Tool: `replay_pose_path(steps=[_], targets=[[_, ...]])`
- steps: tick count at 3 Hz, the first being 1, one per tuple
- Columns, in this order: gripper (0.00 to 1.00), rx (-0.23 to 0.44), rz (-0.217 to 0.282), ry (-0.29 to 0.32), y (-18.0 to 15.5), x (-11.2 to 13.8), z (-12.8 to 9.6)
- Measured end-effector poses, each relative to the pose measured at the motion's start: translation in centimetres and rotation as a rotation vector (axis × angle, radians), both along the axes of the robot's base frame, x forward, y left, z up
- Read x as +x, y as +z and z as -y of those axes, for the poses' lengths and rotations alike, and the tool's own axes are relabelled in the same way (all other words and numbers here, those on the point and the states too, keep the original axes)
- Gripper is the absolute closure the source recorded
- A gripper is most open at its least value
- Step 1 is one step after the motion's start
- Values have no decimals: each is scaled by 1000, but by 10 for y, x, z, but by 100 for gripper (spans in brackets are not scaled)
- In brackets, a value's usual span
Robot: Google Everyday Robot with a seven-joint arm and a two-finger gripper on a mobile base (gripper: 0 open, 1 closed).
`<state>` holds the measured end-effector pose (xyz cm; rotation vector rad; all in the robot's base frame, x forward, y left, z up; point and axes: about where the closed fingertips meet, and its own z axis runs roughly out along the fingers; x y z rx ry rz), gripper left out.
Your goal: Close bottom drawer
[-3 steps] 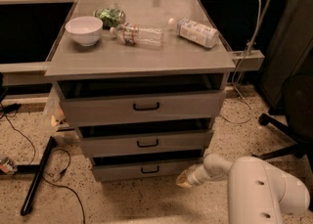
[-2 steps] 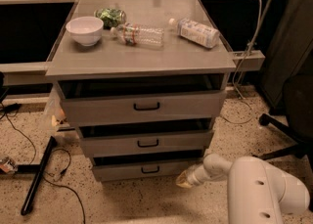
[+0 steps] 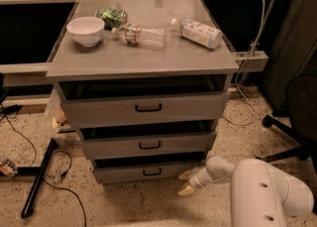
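Observation:
The bottom drawer [image 3: 143, 171] is the narrowest grey wood-grain drawer of the cabinet, with a small black bar handle [image 3: 152, 172]. It stands slightly open, with a dark gap above its front. My gripper [image 3: 185, 182] is low near the floor at the drawer front's right end, with its cream fingertips [image 3: 186, 189] spread apart and empty. The white arm [image 3: 262, 191] reaches in from the lower right.
The middle drawer [image 3: 148, 144] and top drawer [image 3: 146, 108] also stand slightly open. On the cabinet top are a white bowl [image 3: 85, 30], a plastic bottle [image 3: 141, 34], a white bottle [image 3: 198, 31] and a green bag [image 3: 111, 16]. A black stand leg [image 3: 37, 181] and cables lie left; an office chair base [image 3: 287, 137] is right.
The whole view has not shifted; the gripper stays at the right end of the bottom drawer front. The drawers look unchanged.

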<state>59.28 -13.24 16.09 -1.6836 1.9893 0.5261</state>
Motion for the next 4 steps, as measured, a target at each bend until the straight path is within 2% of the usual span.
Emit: replay_pose_path(steps=[1, 2, 3, 4], targets=[[0, 0, 0, 0, 0, 0, 0], [0, 0, 0, 0, 0, 0, 0], [0, -30, 48, 7, 3, 28, -14], [0, -30, 48, 7, 3, 28, -14]])
